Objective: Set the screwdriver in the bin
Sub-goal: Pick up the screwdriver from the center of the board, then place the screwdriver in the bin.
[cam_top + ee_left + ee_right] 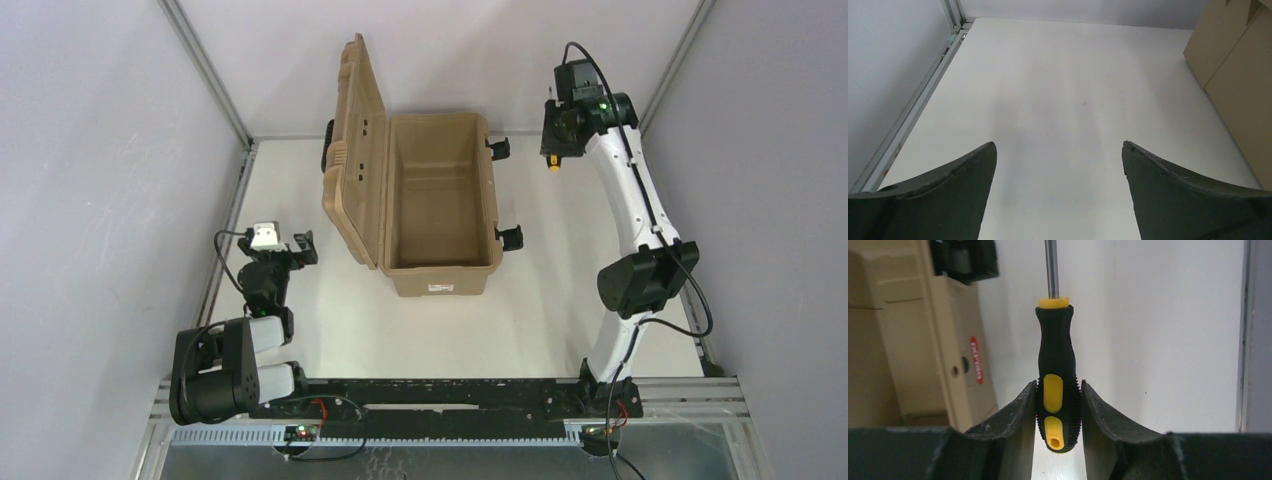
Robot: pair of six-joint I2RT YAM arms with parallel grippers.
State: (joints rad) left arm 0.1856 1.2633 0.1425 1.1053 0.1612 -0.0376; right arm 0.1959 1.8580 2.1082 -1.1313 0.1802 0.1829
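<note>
The right gripper is pinching the small screwdriver with the yellow-and-black plastic handle and thin metal shaft at the centre of the right wrist view. Both dark fingers are pressing on the knurled butt end of the handle, and the shaft is running off the top edge of the frame, so the tip is not showing. In the top external view this pair is sitting in the upper right of the frame, near the right-hand wall of the large tan rectangular plastic bin and not over its opening. The ribbed hinged lid is standing open on the left side of the bin, and the interior is appearing empty. The left gripper is hanging with its fingers spread wide over the white table, holding nothing. Handling judgement: the tool is looking light, rigid and not fragile, so a short release into the bin should be doing no harm. The knurled section is giving the pads good friction. The bare shaft is looking thin and smooth, so the handle is the place to hold. Because the grip is sitting low on the butt, the tool is likely to pivot between the fingers under fast motion.
</note>
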